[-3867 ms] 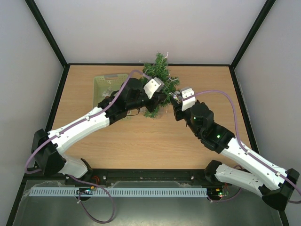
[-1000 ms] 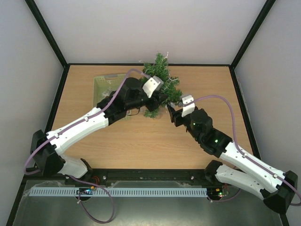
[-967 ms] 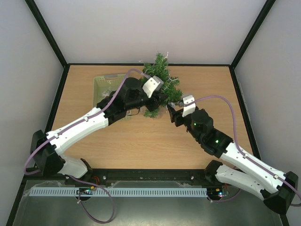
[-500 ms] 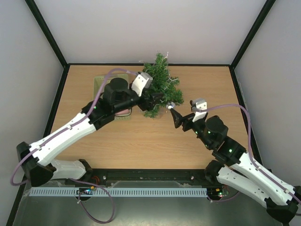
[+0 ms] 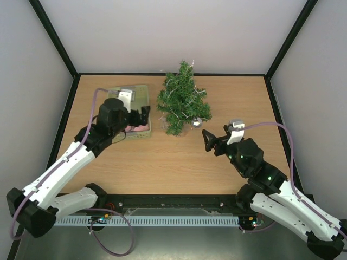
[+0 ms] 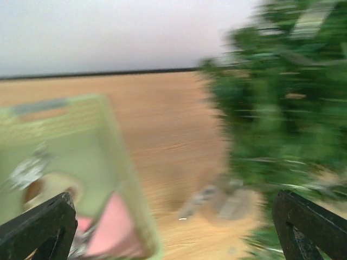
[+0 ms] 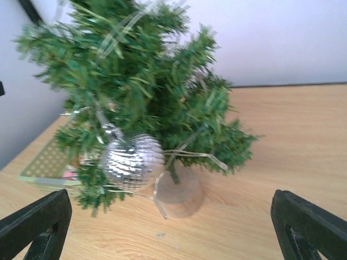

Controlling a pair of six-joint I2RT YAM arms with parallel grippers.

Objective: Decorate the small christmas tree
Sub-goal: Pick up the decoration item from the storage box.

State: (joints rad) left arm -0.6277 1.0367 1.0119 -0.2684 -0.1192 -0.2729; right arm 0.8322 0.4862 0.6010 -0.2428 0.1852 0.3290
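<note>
The tree is dark green with silvery strands; its ball is silver, mirror-faceted. The basket is pale green, the table light wood-grained.

A light wood-grain surface forms the floor of an enclosure. A plain white back wall rises behind it, flanked by a pale left wall and right wall. Black frame bars run up the two back corners. A thin black strip edges the surface at the back. Along the near edge lie a black rail, a white slotted duct and a grey metal ledge. The light is soft and even.
</note>
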